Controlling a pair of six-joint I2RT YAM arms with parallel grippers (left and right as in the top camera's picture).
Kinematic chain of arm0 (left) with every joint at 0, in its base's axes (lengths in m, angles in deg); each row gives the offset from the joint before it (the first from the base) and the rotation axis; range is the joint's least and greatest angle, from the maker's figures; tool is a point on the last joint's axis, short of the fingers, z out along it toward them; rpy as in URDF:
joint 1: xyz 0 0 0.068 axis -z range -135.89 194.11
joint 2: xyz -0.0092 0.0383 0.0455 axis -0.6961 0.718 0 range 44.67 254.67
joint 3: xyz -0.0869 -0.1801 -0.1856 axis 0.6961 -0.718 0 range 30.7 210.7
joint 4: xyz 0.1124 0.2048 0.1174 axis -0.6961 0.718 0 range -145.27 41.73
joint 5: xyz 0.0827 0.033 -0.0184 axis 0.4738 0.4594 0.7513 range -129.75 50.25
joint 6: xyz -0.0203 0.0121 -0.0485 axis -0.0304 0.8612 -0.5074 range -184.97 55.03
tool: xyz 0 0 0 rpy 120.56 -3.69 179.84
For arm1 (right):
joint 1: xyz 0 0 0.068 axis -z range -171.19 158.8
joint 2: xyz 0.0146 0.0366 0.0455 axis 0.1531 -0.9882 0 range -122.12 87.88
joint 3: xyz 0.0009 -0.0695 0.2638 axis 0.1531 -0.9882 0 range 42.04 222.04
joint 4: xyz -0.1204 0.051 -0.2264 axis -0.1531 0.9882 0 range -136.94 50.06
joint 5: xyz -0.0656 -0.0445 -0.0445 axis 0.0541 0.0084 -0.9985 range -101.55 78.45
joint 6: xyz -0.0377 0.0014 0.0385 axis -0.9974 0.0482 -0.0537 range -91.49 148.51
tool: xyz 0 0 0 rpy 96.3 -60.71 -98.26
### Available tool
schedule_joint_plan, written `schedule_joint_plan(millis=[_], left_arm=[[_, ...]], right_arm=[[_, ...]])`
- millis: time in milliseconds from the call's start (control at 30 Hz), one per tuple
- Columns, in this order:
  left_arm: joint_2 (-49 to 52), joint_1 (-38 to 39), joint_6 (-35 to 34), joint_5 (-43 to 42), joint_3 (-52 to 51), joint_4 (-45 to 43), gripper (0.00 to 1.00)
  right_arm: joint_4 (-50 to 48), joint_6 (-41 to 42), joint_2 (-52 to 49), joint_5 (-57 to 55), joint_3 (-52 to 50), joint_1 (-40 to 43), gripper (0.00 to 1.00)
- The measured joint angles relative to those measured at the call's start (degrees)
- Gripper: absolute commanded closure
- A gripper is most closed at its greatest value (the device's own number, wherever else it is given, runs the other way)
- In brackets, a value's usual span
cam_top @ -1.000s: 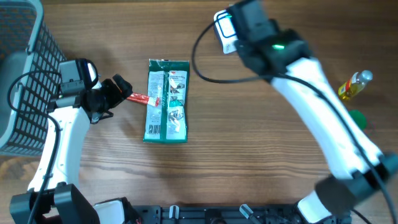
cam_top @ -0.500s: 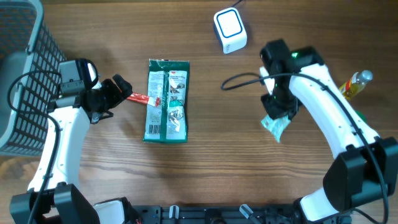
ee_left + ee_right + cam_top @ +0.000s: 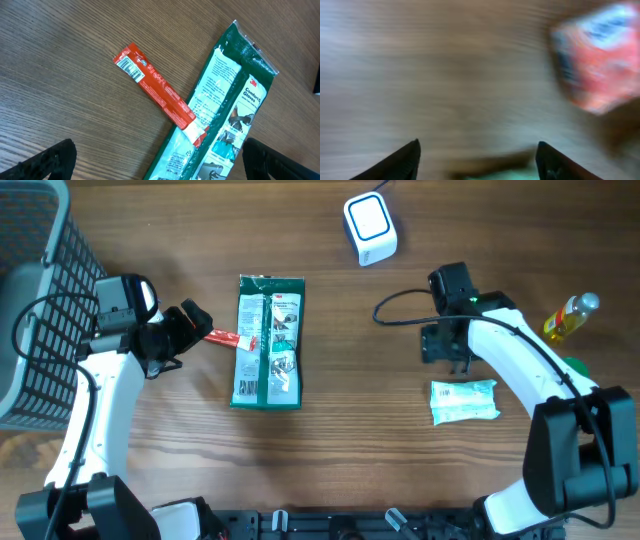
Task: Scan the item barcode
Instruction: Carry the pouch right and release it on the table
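The white scanner box (image 3: 370,228) stands at the back of the table. A small pale green packet (image 3: 465,401) lies flat on the wood at the front right, free of any grip. My right gripper (image 3: 445,353) hovers just behind it, open; in the blurred right wrist view its fingers (image 3: 402,161) stand wide apart over bare wood, with a pale green edge (image 3: 517,175) low between them. My left gripper (image 3: 192,326) is open beside a red sachet (image 3: 222,337) that rests against a green glove pack (image 3: 268,342). Both show in the left wrist view, sachet (image 3: 155,87) and pack (image 3: 222,112).
A dark wire basket (image 3: 45,300) fills the left edge. At the right edge lie a yellow bottle (image 3: 570,317) and a green object (image 3: 576,370). A black cable (image 3: 400,315) loops by the right arm. A blurred red-and-white shape (image 3: 597,55) shows at the upper right of the right wrist view.
The right arm swung from the scanner to the front right carrying the pale packet. Its gripper has opened, and the packet now lies on the table. The left arm has not moved.
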Motion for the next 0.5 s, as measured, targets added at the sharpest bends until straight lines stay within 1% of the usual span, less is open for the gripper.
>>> schedule_joint_plan(millis=[33,67,100,133,167,233,267,300,400,500], left_arm=[[0.0,0.0,0.0,-0.02,0.0,-0.04,0.0],[0.02,0.0,0.0,-0.02,-0.02,0.02,0.0],[0.0,0.0,0.0,-0.02,-0.02,-0.07,0.0],[0.0,0.0,0.0,0.0,-0.02,0.0,0.0],[0.0,0.0,0.0,-0.02,-0.02,-0.02,0.0],[0.0,0.0,0.0,-0.02,-0.02,-0.02,0.0],[0.0,0.0,0.0,-0.02,-0.02,-0.02,0.0],[0.0,0.0,0.0,-0.02,0.0,-0.02,0.0],[0.0,0.0,0.0,-0.02,-0.02,-0.02,0.0],[0.0,0.0,0.0,-0.02,0.0,-0.02,0.0]], right_arm=[[-1.14,1.38,0.0,3.69,-0.04,0.0,0.0],[-2.25,2.95,0.0,6.91,-0.04,0.0,0.0],[-4.7,6.21,0.0,12.31,-0.07,0.0,0.0],[-5.81,8.57,0.0,15.85,-0.07,0.0,0.11],[-6.01,10.21,0.0,17.84,-0.07,0.0,0.32],[-6.01,12.79,0.0,20.39,-0.07,-0.02,0.64],[-5.99,14.25,0.0,21.81,-0.07,-0.17,0.73],[-5.92,14.95,0.0,22.47,-0.07,-0.31,0.79],[-5.18,16.46,0.0,23.8,-0.07,-1.84,0.85],[-4.96,17.35,0.0,23.8,-0.07,-4.52,0.88]])
